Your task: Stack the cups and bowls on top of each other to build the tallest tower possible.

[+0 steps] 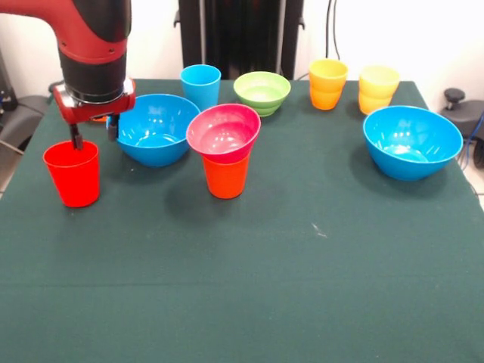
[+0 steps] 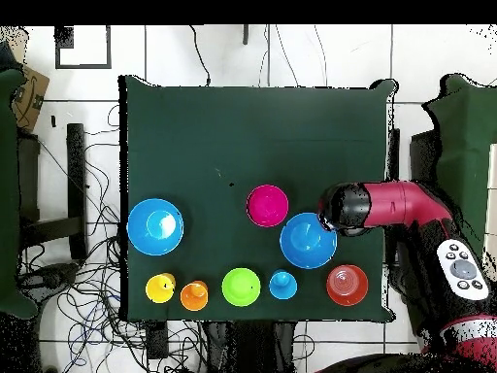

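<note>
Dark green cloth over the table [image 1: 249, 265], filling most of the front view, with a white wall and black cables along the top edge. Pale tiled floor and tangled wires all around the table in the overhead view. At the left of the front view, a red cup [image 1: 72, 173] standing upright, with a big blue bowl [image 1: 156, 128] just to its right. Near the middle, a pink bowl [image 1: 224, 133] sitting on top of an orange cup [image 1: 225, 175], a small tower of two. Behind these, near the top, a light blue cup [image 1: 200, 85] and a green bowl [image 1: 262, 92]. Further right along the top, an orange stack [image 1: 327, 84] and a yellow stack [image 1: 377, 88], side by side. At the right, a second big blue bowl [image 1: 412, 141], close in front of the yellow stack. Red and black arm coming down at the upper left, pointing straight down. Gripper [image 1: 93, 136] spread wide, one finger [image 1: 76, 138] down at the red cup's back rim, the other out beside the blue bowl. Nothing held.
</note>
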{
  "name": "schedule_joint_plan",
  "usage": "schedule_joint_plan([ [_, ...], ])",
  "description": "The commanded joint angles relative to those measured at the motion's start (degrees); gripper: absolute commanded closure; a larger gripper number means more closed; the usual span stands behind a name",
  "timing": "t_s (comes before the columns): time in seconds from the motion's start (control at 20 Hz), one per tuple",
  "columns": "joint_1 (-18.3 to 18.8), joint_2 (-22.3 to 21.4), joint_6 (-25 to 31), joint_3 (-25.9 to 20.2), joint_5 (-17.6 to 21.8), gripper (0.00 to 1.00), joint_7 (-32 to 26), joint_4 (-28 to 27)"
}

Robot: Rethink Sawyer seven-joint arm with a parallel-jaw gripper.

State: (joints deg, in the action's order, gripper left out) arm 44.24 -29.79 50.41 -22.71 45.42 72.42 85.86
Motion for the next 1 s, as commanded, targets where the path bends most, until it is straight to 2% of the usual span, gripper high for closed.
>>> schedule_joint_plan([
  [0.05, -1.3, -1.3, -3.4, -3.4, 1.7, 0.00, -7.9, 2.3],
  [0.4, -2.8, -2.8, -5.5, -2.4, 4.7, 0.00, -7.1, 1.2],
  [0.75, -3.1, -4.3, -6.6, -2.0, 6.5, 0.00, -8.6, 0.6],
  [0.9, -2.9, -3.9, -7.2, -2.4, 6.2, 0.00, -8.4, 0.7],
  [1.0, -2.7, -1.7, -7.5, -3.0, 5.2, 0.00, -8.1, 0.8],
])
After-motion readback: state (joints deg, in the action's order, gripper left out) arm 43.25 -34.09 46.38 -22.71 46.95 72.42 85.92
